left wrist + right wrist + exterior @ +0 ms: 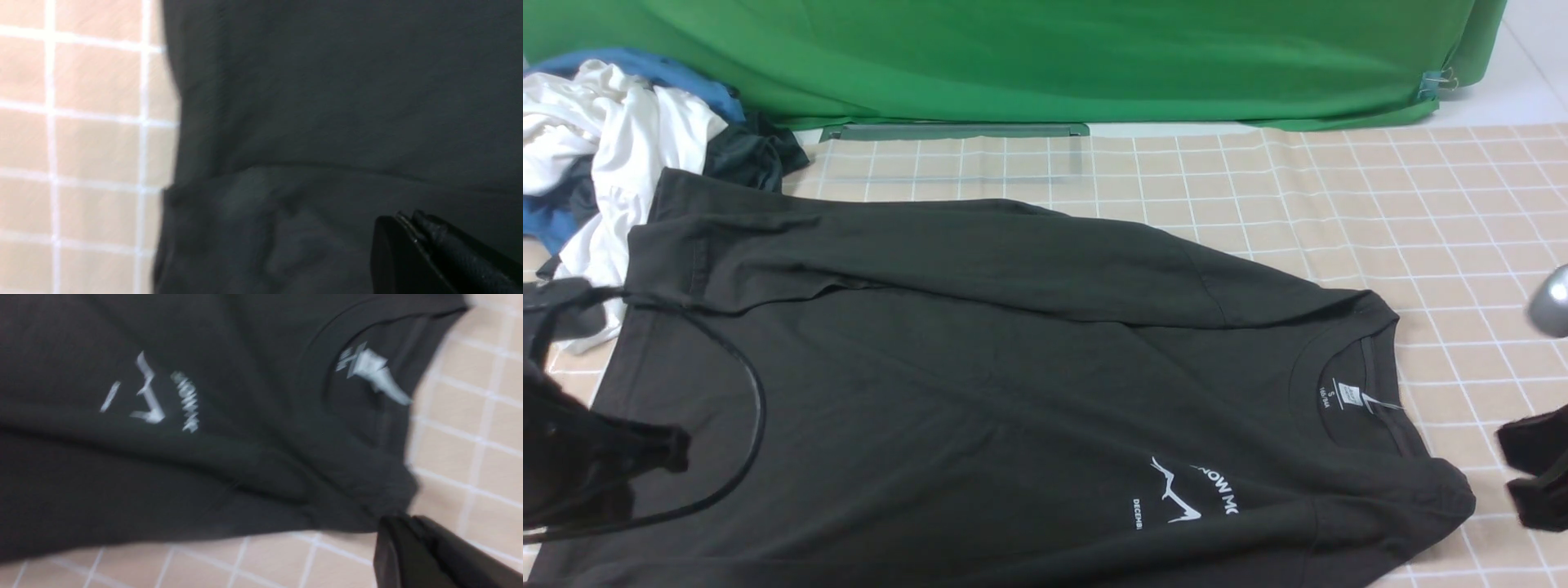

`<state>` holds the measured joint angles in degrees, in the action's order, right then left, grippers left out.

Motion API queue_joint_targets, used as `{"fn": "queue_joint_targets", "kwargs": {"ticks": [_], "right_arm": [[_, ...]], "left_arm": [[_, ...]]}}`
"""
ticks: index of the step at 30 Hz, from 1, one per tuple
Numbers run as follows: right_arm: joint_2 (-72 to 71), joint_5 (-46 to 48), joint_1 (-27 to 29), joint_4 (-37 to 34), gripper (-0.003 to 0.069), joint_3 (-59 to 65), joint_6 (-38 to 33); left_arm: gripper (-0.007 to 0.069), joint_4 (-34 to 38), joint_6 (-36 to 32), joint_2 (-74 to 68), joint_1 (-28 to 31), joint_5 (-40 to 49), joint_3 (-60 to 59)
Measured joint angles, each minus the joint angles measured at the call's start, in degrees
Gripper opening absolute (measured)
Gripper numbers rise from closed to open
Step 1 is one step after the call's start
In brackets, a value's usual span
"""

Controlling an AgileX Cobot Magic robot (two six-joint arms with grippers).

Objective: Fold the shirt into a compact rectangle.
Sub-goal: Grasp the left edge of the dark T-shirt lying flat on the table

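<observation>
Green backdrop (1013,57), checked tablecloth (1339,196), black shirt (980,367)

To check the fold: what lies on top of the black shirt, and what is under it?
On the shirt lies its own long sleeve, folded across. Checked cloth shows around it; whatever it covers is hidden.

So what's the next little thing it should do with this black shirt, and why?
Probably open the right tool and bring it onto the bunched near shoulder of the shirt. That tool is shut beside the fabric, apparently holding nothing, and the far sleeve already lies folded across.
</observation>
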<state>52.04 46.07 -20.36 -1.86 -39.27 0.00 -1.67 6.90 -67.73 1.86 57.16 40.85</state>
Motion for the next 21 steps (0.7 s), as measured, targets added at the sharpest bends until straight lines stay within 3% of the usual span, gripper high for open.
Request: {"fn": "queue_joint_targets", "kwargs": {"ticks": [5,10,15,21], "right_arm": [[1.01,-0.17,-0.11,-4.04,0.0036,0.0,-4.25],[1.01,-0.84,-0.11,-6.32,0.0036,-0.1,-7.0],[1.01,-1.66,-0.11,-7.76,0.0036,-0.1,-8.08],[1.01,-1.99,-0.11,-11.18,0.0036,-0.1,-10.46]], "left_arm": [[0.0022,-2.0,0.92,0.19,7.69,2.43,-3.7],[0.0022,1.67,-1.67,0.19,18.22,-0.13,-4.23],[0.0045,1.67,-3.93,0.19,19.28,-1.86,-4.25],[0.0174,1.67,-10.54,0.26,19.23,-3.52,-6.19]]}}
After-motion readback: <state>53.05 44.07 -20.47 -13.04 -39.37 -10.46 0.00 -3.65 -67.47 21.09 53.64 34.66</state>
